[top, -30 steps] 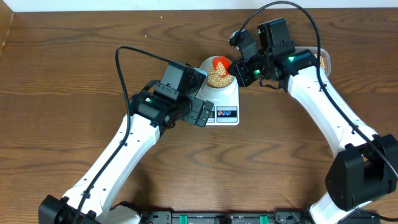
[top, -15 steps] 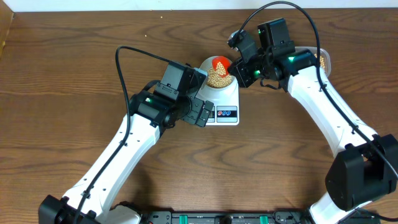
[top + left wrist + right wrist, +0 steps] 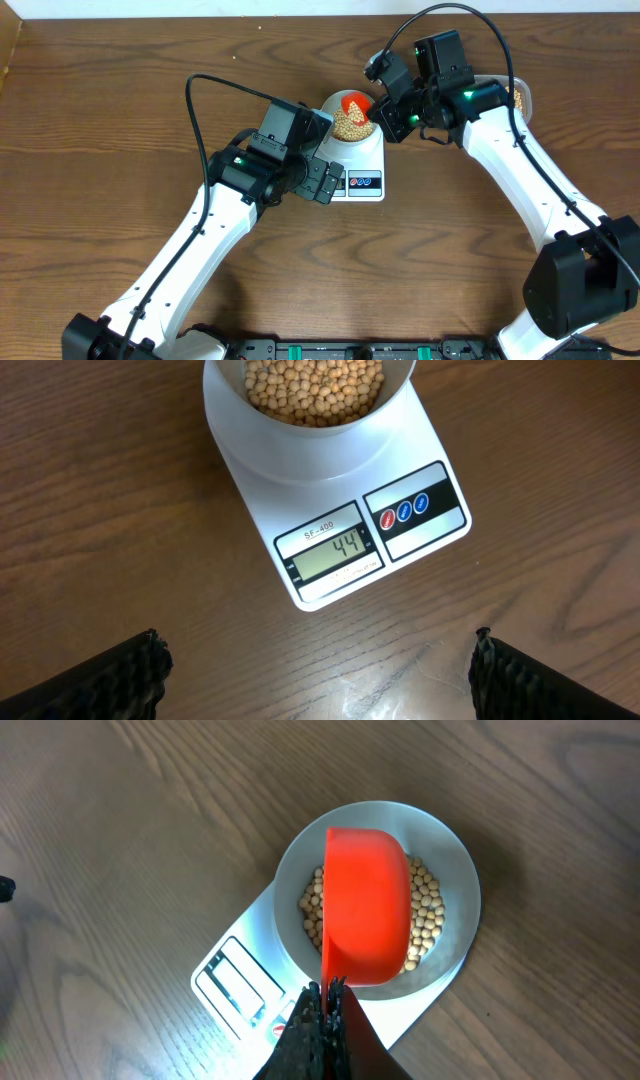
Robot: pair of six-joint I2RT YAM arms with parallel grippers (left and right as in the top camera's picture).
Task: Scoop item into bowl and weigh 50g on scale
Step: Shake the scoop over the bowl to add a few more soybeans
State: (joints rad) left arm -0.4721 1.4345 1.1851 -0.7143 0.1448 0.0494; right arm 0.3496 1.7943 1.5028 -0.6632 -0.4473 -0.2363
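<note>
The scale sits on the wooden bench with the pale bowl on its platform. The bowl holds a heap of tan beans. The display reads 44, and the round buttons lie just beside it on the front edge.

The right hand is clamped tight on the handle of an orange-red scoop. It holds the scoop directly over the bowl, and the scoop's back hides the middle of the beans. Whether the scoop touches them I cannot tell.

The left hand has its fingers spread as wide as they go and holds nothing. It hovers over bare bench just in front of the scale's display edge, apart from scale and bowl.
</note>
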